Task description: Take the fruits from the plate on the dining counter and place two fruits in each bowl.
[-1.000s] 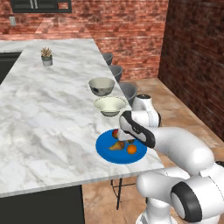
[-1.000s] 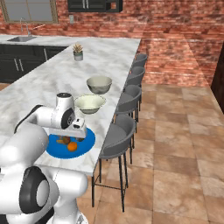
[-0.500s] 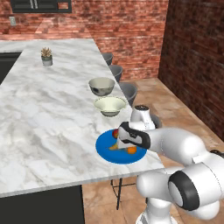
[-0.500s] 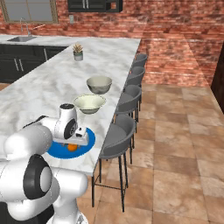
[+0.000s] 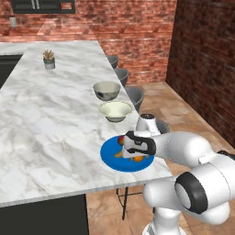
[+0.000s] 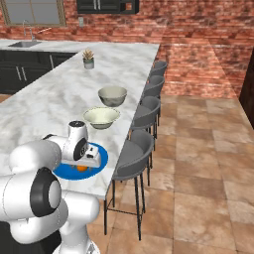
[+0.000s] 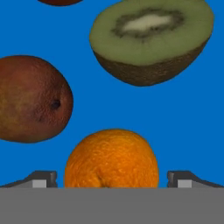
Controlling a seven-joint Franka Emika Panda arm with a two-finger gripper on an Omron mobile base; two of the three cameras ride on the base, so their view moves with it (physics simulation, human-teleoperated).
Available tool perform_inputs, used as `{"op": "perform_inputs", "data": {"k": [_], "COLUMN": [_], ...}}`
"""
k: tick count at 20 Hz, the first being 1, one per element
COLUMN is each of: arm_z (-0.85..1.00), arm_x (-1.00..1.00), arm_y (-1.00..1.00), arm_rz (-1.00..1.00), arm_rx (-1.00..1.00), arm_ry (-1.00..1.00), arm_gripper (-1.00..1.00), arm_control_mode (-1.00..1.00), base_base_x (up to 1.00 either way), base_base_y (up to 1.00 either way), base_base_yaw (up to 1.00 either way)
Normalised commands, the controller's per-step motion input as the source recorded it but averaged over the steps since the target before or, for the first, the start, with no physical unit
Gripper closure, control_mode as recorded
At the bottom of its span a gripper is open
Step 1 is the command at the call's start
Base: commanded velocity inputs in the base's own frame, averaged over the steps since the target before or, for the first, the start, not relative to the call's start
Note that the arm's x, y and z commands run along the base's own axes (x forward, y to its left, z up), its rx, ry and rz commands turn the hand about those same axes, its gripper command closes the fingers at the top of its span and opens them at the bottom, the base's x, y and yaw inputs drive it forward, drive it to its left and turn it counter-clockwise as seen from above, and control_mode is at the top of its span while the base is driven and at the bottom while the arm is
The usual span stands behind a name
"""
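Two fingers (image 7: 43,178) wide open, empty, straddling orange (image 7: 111,158) dead-centre btwn them; pear (image 7: 31,99) beyond-left, kiwi half (image 7: 151,39) beyond-right.

the robot's hand hides most fruits on the plate (image 5: 110,158); the pear (image 7: 30,98) is cut by the hand view's edge.

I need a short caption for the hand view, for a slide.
Open gripper straddling the orange on the blue plate, with the pear and halved kiwi beyond.
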Motion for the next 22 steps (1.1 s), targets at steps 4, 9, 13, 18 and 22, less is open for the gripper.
{"op": "perform_inputs", "data": {"k": [4, 9, 13, 18, 22], "arm_z": [0.00, 0.00, 0.00, 0.26, 0.54], "arm_x": [0.00, 0.00, -0.01, -0.03, -0.28], "arm_y": [0.00, 0.00, 0.00, 0.00, 0.01], "arm_rz": [0.00, 0.00, 0.00, 0.00, 0.00], "arm_rx": [0.00, 0.00, 0.00, 0.00, 0.00], "arm_ry": [0.00, 0.00, 0.00, -0.01, 0.00], "arm_gripper": [1.00, 1.00, 1.00, 1.00, 1.00], "arm_control_mode": [-1.00, -1.00, -1.00, -1.00, -1.00], "base_base_x": [0.00, 0.00, 0.00, 0.00, 0.00], "base_base_y": [0.00, 0.00, 0.00, 0.00, 0.00], "base_base_yaw": [0.00, 0.00, 0.00, 0.00, 0.00]}}
